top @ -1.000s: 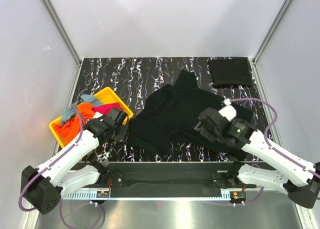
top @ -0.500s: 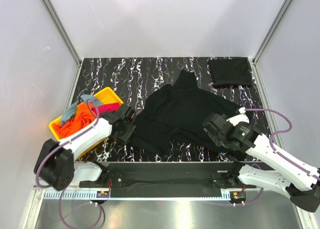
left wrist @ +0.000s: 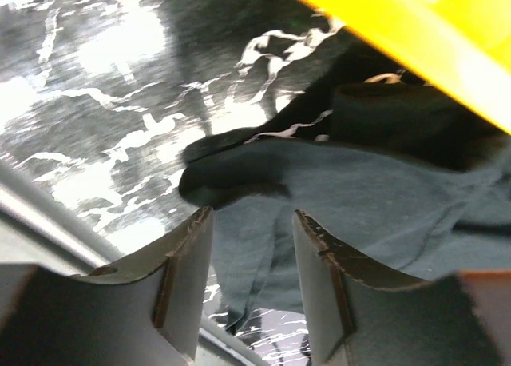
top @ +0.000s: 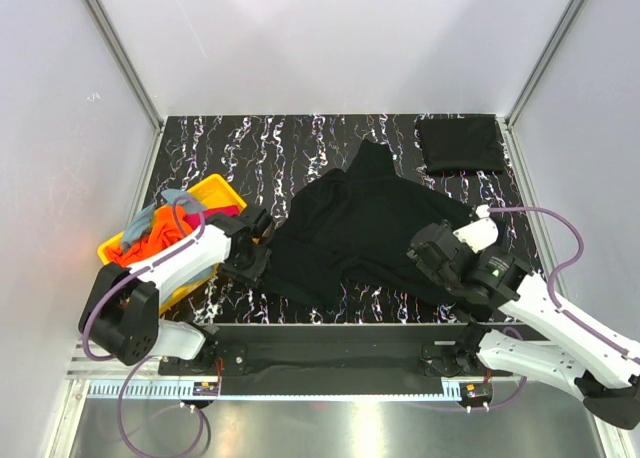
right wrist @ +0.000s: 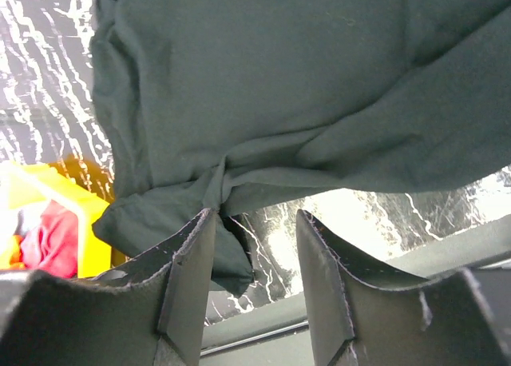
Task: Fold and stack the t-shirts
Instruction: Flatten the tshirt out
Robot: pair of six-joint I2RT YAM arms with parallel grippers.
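Both hold nothing, jaws roughly half apart: left end effector (left wrist: 251, 214) at the spread black t-shirt's (top: 360, 228) nine o'clock edge, right end effector (right wrist: 255, 214) at four o'clock. It lies centred on the desk (top: 230, 148); a folded t-shirt (top: 460, 144) sits at one o'clock.

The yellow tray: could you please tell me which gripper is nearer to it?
Left. The left gripper sits right beside the yellow tray, at the left edge of the black t-shirt; the right gripper is across that shirt, well to the tray's right.
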